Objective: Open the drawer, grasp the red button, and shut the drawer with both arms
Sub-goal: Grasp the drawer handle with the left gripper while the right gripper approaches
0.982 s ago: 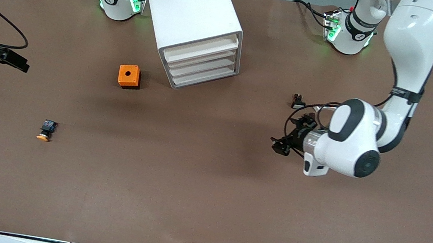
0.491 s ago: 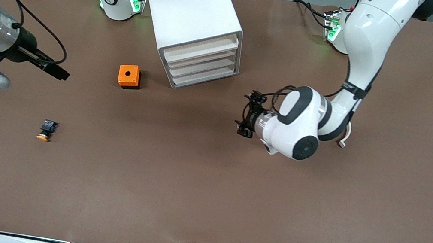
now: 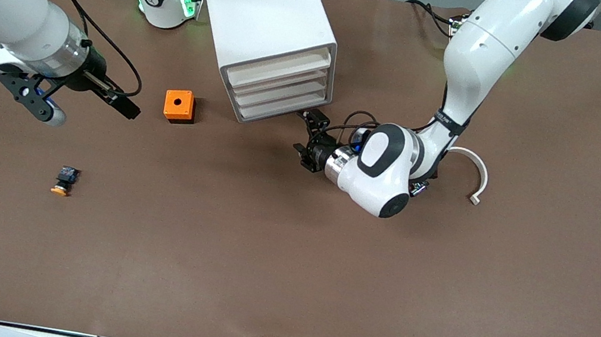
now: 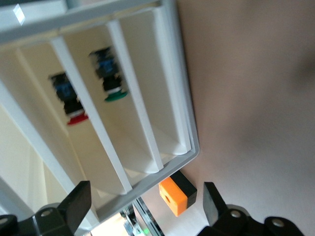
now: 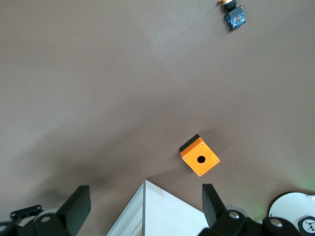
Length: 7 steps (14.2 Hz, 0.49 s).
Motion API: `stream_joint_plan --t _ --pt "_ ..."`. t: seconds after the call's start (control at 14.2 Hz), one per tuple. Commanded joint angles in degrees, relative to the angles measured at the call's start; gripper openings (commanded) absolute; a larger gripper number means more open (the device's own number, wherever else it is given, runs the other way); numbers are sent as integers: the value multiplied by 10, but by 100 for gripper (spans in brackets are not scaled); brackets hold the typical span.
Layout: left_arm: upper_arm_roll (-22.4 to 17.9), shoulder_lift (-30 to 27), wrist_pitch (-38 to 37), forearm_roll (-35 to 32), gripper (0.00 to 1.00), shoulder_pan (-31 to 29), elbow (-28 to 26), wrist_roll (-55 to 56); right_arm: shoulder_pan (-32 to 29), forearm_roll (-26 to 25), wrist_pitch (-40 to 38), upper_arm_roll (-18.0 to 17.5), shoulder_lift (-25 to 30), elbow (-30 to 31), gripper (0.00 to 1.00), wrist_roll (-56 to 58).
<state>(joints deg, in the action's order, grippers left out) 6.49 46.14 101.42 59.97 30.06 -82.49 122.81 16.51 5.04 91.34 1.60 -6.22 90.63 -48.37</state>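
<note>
So nothing of the job is done yet, as far as I can judge: all the drawers of the white cabinet [image 3: 273, 37] sit flush. My left gripper [image 3: 309, 141] hangs just in front of the drawer fronts, jaws apart and empty. Through the translucent fronts my left wrist view shows the red-capped button [image 4: 70, 103] in one drawer and a green-capped one [image 4: 109, 81] in the drawer beside it. My right gripper [image 3: 126, 106] hovers over the surface beside the orange box [image 3: 179, 106], jaws apart too, holding nothing. An orange-capped button [image 3: 64, 181] lies on the surface, nearer the front camera. Opening, grabbing and closing all remain.
</note>
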Motion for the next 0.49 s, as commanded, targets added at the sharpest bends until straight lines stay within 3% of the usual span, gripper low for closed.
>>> stream_joint_plan --t 0.0,0.42 --pt "-2 23 -10 23 93 30 16 92 3 7 2 5 2 2 100 -8" --pt "4 43 -80 77 71 46 15 123 8 7 2 5 2 2 100 -13"
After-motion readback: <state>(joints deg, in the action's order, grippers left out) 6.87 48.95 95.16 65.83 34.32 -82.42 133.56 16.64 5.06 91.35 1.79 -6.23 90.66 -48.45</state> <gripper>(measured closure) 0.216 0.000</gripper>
